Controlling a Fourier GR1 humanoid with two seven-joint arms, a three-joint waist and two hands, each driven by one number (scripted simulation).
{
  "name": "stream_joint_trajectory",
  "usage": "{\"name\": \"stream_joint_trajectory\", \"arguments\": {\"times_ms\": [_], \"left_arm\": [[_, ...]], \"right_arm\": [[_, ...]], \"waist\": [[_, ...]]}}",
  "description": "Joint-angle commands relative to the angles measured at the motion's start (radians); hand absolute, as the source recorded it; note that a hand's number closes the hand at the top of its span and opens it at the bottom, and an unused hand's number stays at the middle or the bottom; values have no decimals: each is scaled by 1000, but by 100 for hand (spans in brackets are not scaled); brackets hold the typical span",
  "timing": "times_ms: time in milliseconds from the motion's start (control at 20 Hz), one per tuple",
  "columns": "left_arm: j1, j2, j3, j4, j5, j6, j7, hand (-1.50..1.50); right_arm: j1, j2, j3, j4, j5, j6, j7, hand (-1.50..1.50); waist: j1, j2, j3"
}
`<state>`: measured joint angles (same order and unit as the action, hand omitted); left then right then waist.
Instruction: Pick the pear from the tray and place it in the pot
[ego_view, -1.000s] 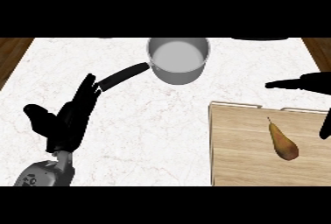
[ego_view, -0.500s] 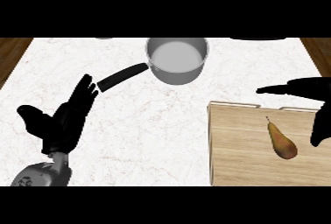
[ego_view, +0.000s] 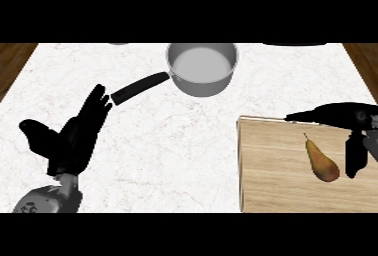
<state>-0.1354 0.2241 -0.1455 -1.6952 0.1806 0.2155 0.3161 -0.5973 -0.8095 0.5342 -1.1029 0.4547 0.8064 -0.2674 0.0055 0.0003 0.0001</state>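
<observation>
On the wooden tray at the counter's right edge, lying just right of the tray's middle: the pear, stem toward the tray's far edge, fat end toward the near edge, resting free on the wood. Hovering over the tray's far right corner: the right hand, spread wide, fingers stretching leftward along the tray's far edge, thumb hanging down just right of the pear. Holding nothing; cannot tell whether the thumb is brushing the fruit or staying just clear of it. Standing at the far edge of the white marble counter, near its middle: the grey pot, upright, mouth showing open and pale inside, black handle slanting toward the left and the near side. Resting near the counter's left edge, well apart from tray and pear: the left hand, open, fingers straight and pointing toward the far side, thumb sticking out to the left, fingertips ending just short of the handle's tip, gripping nothing. Showing below it at the counter's near left corner: the grey forearm.
</observation>
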Motion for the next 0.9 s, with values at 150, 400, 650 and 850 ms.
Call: {"name": "stream_joint_trajectory", "arguments": {"times_ms": [150, 400, 650, 850], "left_arm": [[-26, -13, 39, 43, -7, -24, -5, 0], [0, -23, 43, 46, -10, -58, -24, 0], [24, -49, 33, 10, -37, -46, -35, 0], [-19, -48, 36, 34, -48, -35, 10, 0]], "right_arm": [[3, 81, 28, 11, 129, 37, 2, -150], [-28, 82, 48, 144, 248, -20, -134, -150], [-51, 112, 34, 224, 293, -31, -168, -150], [21, 137, 21, 99, 213, 3, -156, 150]], "waist": [[-1, 0, 0], [5, 2, 0], [8, 3, 0], [-5, 1, 0]]}}
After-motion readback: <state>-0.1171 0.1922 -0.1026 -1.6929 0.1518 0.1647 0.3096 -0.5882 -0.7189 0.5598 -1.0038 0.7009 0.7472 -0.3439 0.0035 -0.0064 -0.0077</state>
